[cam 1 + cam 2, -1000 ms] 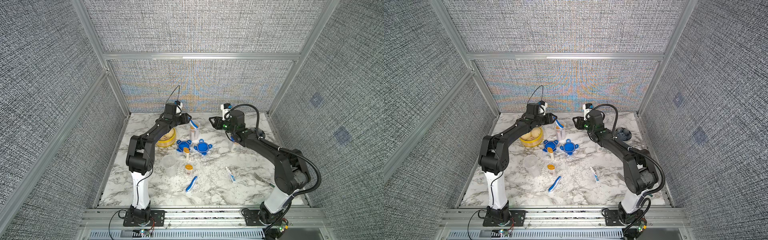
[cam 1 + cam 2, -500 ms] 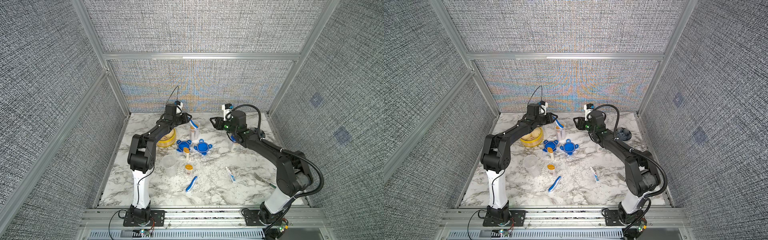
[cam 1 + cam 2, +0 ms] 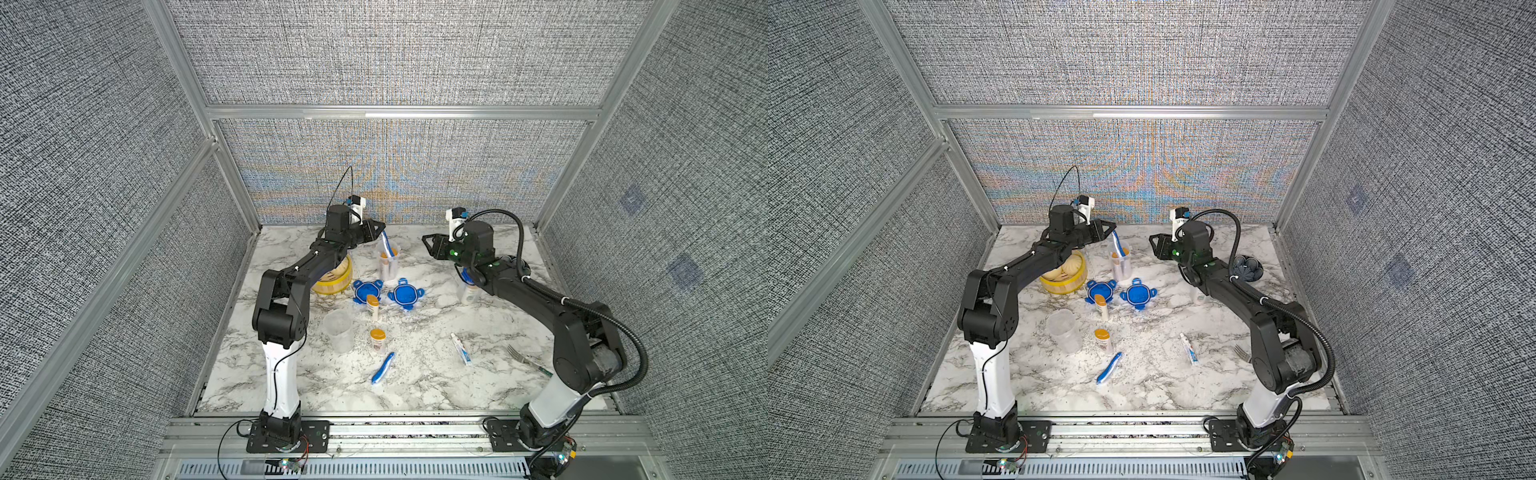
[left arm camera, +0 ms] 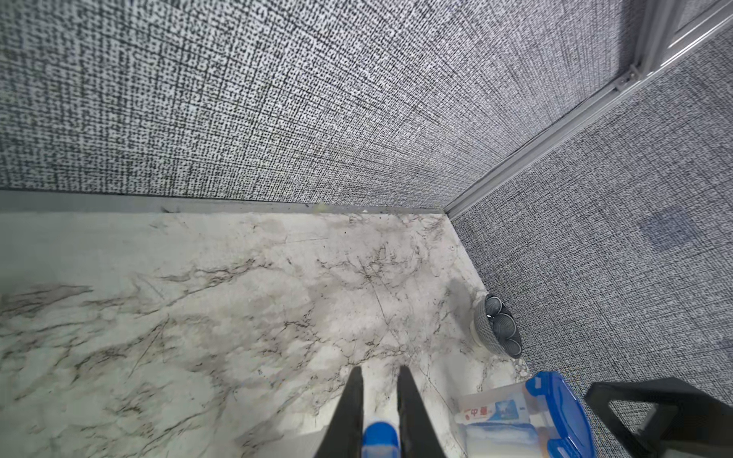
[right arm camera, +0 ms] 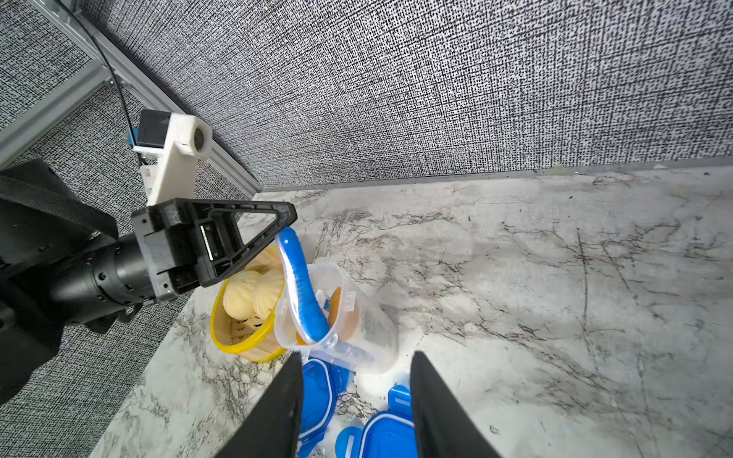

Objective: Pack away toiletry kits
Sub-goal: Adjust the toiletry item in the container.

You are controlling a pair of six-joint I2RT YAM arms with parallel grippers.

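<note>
Risk 1: we hold the folding toothbrush point(image 3: 386, 246) by its very tip, and it stands well above the rim of the open jar point(image 3: 388, 266). If we push down off-axis we'd likely tip the jar, since nothing steadies it.
Risk 2: with the brush proud of the rim, we doubt a blue lid point(image 3: 405, 294) will seat.
Left gripper point(image 4: 379, 368): pinched closed on the toothbrush's blue end.
Right gripper point(image 3: 428, 243): jaws apart and empty, hovering right of the jar.
Jar location: far centre, just right of the bamboo steamer point(image 3: 332, 282).

Back-ctr tabletop point(image 3: 409, 241) free; steamer point(image 3: 336, 281), lids point(image 3: 405, 294) hem jar point(image 3: 388, 262).
</note>
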